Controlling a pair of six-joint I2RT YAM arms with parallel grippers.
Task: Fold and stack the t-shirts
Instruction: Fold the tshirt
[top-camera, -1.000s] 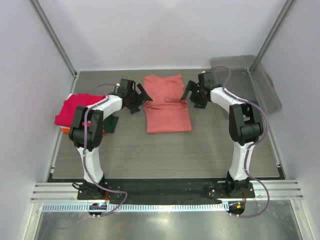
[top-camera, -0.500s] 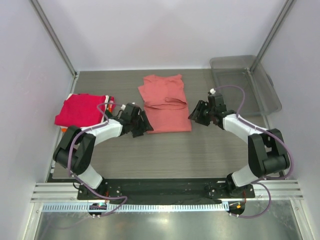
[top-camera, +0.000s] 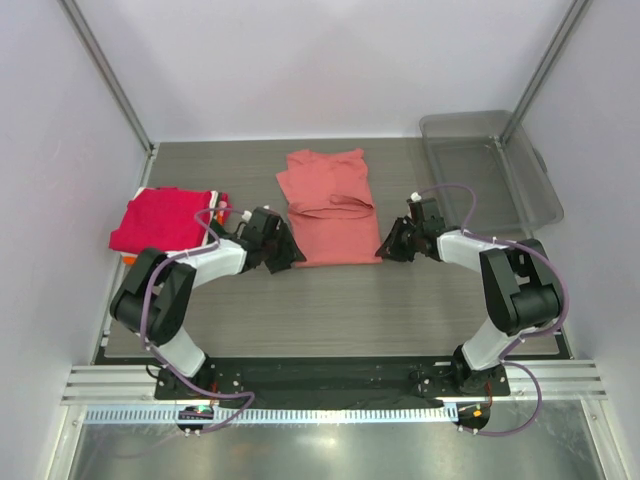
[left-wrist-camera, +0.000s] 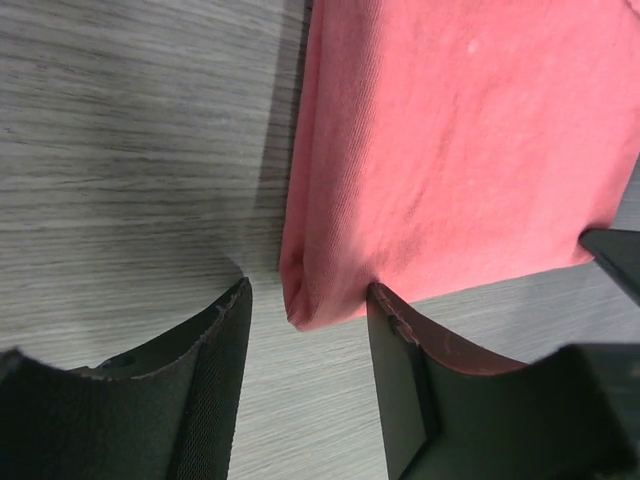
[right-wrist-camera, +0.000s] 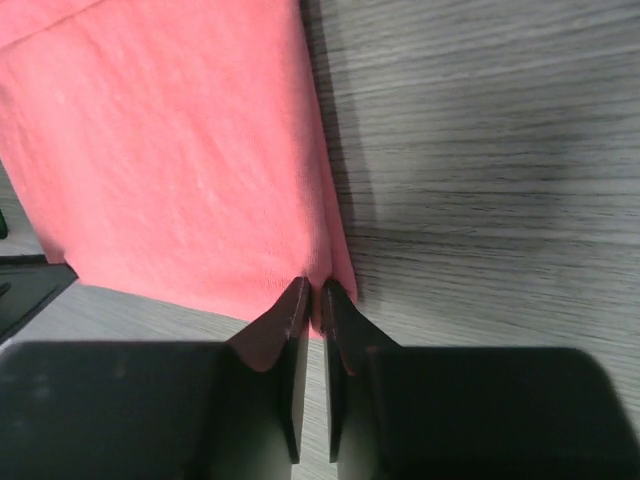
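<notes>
Grey wood-grain table (top-camera: 330, 310) w/ white walls round it; both arms reach fwd from the near edge. I see the coral tee (top-camera: 330, 208) flat at ctr, folded to a long rectangle, collar end toward the back wall.

L gripper (top-camera: 287, 253) is at the tee's near-left corner. On the L wrist cam its jaws stand wide, one each side of that corner, w/ cloth between them but not pinched.

R gripper (top-camera: 388, 248) is at the near-right corner. On the R wrist cam the fingers (right-wrist-camera: 295, 310) are almost together, w/ only a thin fold of coral hem clamped between the tips.

Magenta tee (top-camera: 165, 220) lies folded by the table's left edge, well apart from the coral one. Clear grey bin (top-camera: 495, 165) sits at the far-right corner.
</notes>
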